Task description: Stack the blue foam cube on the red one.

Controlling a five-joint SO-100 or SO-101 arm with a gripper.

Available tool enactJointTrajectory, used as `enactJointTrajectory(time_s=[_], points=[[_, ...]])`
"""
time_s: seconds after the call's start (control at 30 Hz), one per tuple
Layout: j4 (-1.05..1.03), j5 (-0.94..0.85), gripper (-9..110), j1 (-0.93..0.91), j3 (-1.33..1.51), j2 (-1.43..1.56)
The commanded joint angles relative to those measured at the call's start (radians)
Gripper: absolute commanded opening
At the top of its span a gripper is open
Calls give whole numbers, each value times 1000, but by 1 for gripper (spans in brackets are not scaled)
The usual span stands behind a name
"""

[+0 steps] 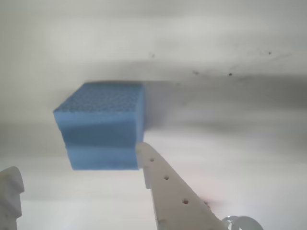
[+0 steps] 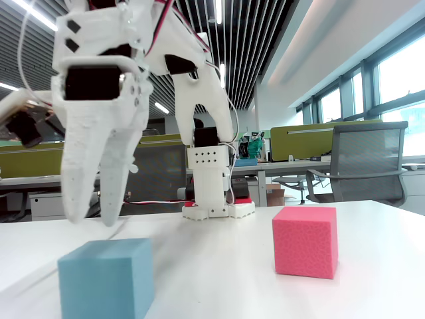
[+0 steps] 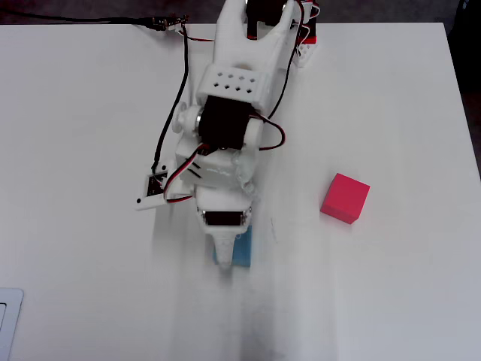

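Blue foam cube [image 2: 106,278] on table, below raised jaws.

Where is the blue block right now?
The blue foam cube sits on the white table, mostly hidden under the tool in the overhead view. The red one stands apart to its right.

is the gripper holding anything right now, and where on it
Nothing is held. The gripper hangs open above the blue cube, its fingers clear of it; the red cube sits apart, untouched.
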State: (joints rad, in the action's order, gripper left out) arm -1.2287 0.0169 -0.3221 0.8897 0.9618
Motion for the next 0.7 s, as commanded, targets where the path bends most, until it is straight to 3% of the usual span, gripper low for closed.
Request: enactJointTrajectory(time_s=[0.0, 0.67], points=[[-6, 6, 31, 15, -49, 8], [-51, 17, 24, 34, -123, -104]])
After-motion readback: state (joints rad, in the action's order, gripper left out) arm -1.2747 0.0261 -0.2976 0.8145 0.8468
